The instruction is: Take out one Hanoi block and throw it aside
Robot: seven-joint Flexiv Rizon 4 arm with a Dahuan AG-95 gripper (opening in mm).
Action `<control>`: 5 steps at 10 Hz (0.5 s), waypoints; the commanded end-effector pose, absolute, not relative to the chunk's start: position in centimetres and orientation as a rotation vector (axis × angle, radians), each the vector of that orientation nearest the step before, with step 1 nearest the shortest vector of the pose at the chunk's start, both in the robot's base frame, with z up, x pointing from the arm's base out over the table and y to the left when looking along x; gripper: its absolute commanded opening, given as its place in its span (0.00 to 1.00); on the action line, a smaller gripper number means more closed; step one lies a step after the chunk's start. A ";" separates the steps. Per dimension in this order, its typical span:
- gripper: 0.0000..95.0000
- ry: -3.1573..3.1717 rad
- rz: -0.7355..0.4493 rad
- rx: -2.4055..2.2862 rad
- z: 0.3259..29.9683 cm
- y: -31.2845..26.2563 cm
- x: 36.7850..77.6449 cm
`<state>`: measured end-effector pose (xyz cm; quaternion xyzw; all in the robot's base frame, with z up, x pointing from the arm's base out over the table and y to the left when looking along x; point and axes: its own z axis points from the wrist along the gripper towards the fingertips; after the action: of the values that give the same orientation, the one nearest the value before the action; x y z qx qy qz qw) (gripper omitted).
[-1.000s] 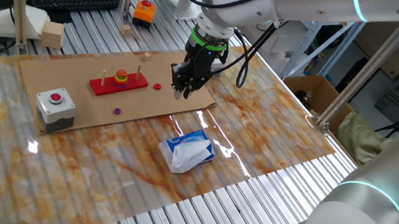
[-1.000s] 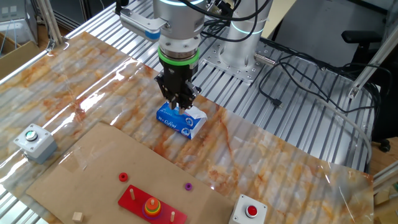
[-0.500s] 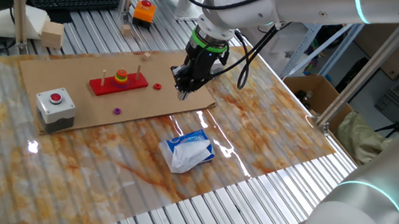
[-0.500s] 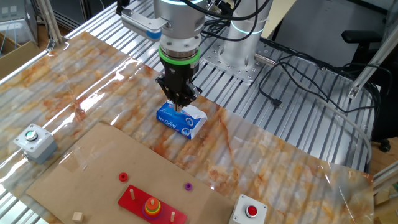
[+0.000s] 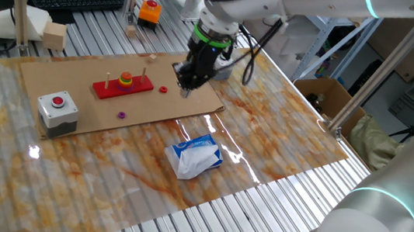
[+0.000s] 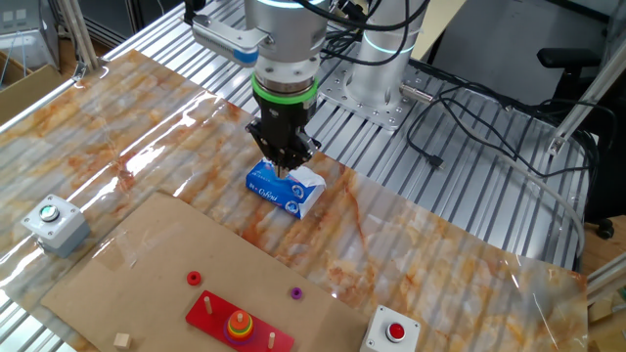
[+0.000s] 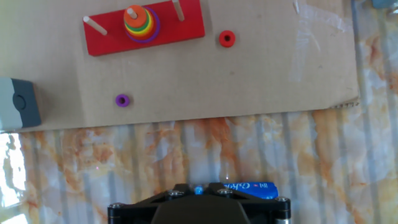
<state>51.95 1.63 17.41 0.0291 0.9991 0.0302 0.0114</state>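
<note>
The Hanoi block (image 5: pixel 126 76) is the small orange-red disc on top of the coloured stack, on the middle peg of the red base (image 5: pixel 141 86). It also shows in the other fixed view (image 6: pixel 238 319) and in the hand view (image 7: pixel 135 12). My gripper (image 5: pixel 185 90) hangs above the marbled table, between the cardboard sheet and the tissue pack, well to the right of the base and apart from it. Its fingers come to a closed point, with nothing visible between them. The other fixed view shows the gripper (image 6: pixel 283 168) in front of the tissue pack. The hand view shows only the hand's dark body, not the fingertips.
A loose darker red disc (image 5: pixel 163 89) and a purple disc (image 5: pixel 121 114) lie on the cardboard (image 5: pixel 78 78). A grey box with a red button (image 5: pixel 57 107) stands at its left front. A blue tissue pack (image 5: pixel 196 155) lies on the marbled table. A wooden block (image 5: pixel 54 35) and an orange object (image 5: pixel 150 12) are at the back.
My gripper has risen a little and shifted left toward the red base. Its fingers, slightly apart a second ago, have come together. The discs have not moved.
</note>
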 end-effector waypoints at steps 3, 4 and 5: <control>0.00 3.110 0.086 0.112 17.0 1.7 54.2; 0.00 3.107 0.085 0.130 17.0 1.9 55.1; 0.00 3.107 0.084 0.141 16.9 2.1 55.7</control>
<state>56.02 2.19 16.87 0.0467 0.9984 0.0266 0.0172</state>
